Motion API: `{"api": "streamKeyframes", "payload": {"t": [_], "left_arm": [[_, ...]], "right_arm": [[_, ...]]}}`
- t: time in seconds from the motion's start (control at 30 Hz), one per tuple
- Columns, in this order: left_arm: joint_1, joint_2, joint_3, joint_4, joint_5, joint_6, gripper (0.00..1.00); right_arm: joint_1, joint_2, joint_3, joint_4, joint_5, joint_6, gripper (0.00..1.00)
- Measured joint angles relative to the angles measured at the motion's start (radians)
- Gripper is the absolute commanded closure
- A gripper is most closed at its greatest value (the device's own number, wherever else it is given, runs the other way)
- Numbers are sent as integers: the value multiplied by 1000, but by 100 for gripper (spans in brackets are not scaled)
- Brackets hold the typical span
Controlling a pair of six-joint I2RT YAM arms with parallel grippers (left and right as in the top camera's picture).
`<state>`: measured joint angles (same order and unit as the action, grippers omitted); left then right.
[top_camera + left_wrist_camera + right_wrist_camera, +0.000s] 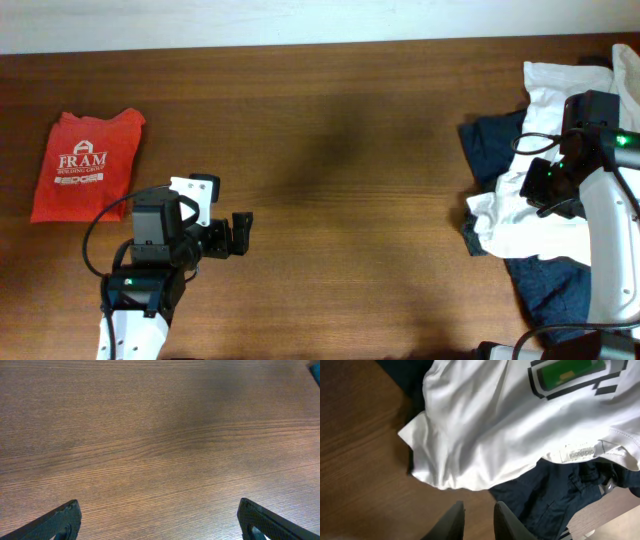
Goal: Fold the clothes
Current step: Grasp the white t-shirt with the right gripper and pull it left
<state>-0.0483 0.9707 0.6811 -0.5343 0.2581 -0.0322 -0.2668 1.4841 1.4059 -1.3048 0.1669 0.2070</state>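
Right edge: our right claw (476,519), nearly closed, empty, above white shirt (490,425) to grab | left claw (159,507) open, we wait.

left arm (138,290) reaching inward, left fingers (62,520) spread wide, right fingers (454,521) nearly touching

White "FRAM" with smaller unreadable line beneath on folded red shirt (85,163), neck label on white shirt (485,415) illegible
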Motion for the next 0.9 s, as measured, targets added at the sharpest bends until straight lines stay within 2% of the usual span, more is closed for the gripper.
{"api": "streamKeyframes", "payload": {"t": [0.03, 0.07, 0.17, 0.23, 0.37, 0.4, 0.43, 0.47, 0.5, 0.6, 0.7, 0.83, 0.87, 0.9], "left_arm": [[0, 0, 0, 0, 0, 0, 1], [0, 0, 0, 0, 0, 0, 1], [0, 0, 0, 0, 0, 0, 1], [0, 0, 0, 2, 0, 0, 1], [0, 0, 2, 14, 0, 0, 1], [0, 0, 2, 19, 0, 0, 1], [0, 0, 2, 22, 0, 0, 1], [0, 0, 2, 22, 0, 0, 1], [0, 0, 2, 22, 0, 0, 1], [0, 0, 2, 23, 0, 0, 1], [0, 0, 2, 26, 0, 0, 1], [0, 2, 3, 29, 0, 0, 1], [0, 3, 3, 38, 0, 0, 1], [0, 3, 3, 38, 0, 0, 1]], "right_arm": [[0, 0, 0, 0, -1, 1, 55], [0, 0, 0, 0, 0, 0, 51], [0, 0, -20, -2, -7, -1, 51], [0, 11, -128, 22, -19, -1, 51], [0, 18, -369, 233, -28, 7, 51], [0, 19, -400, 296, -40, 15, 52], [0, 19, -410, 326, -50, 22, 64], [0, 18, -419, 349, -59, 26, 88], [0, 18, -422, 358, -64, 29, 96], [0, 18, -421, 343, -68, 30, 96], [0, 24, -311, 214, -69, 30, 96], [-1, 24, 82, -9, -164, -58, 96], [-1, 22, 220, -43, -208, -104, 96], [-1, 16, 282, -61, -233, -135, 96]]}}
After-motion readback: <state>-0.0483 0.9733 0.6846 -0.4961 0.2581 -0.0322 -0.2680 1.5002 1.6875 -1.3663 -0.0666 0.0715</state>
